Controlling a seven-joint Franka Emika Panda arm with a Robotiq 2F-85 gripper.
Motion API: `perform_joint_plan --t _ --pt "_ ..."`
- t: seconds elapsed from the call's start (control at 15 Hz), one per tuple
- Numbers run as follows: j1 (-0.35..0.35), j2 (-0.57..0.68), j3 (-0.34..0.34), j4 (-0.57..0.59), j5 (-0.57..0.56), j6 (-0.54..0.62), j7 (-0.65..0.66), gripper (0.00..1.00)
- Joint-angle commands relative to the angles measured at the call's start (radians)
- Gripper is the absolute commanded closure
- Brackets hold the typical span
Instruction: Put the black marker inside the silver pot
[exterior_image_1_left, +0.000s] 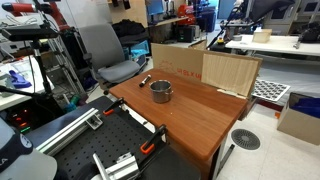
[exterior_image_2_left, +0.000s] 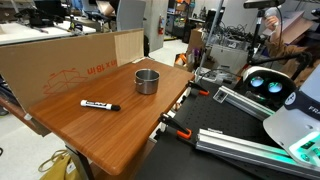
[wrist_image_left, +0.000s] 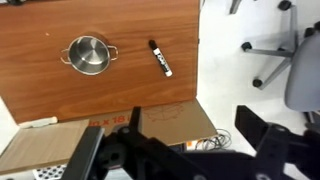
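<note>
The black marker lies flat on the wooden table, a short way beside the silver pot. The pot stands upright and its inside looks empty. Both exterior views show the marker and the pot, apart from each other. In the wrist view my gripper is open and empty, high above the table's edge and well off from both things. The gripper shows only at the top edge of the first exterior view.
A cardboard box and a wooden panel stand along the table's far edge. An office chair stands on the floor beside the table. Orange clamps sit at the near edge.
</note>
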Motion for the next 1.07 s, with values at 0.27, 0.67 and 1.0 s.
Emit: perform_joint_plan --t 0.27,0.67,1.0 --pt "-0.006 0.186 -0.001 0.037 -0.028 0.070 0.058 0.00" --pt "0.018 0.371 -0.011 0.075 -0.096 0.148 0.115 0.00" --pt "0.046 0.542 -0.035 0.193 -0.183 0.126 0.191 0.00"
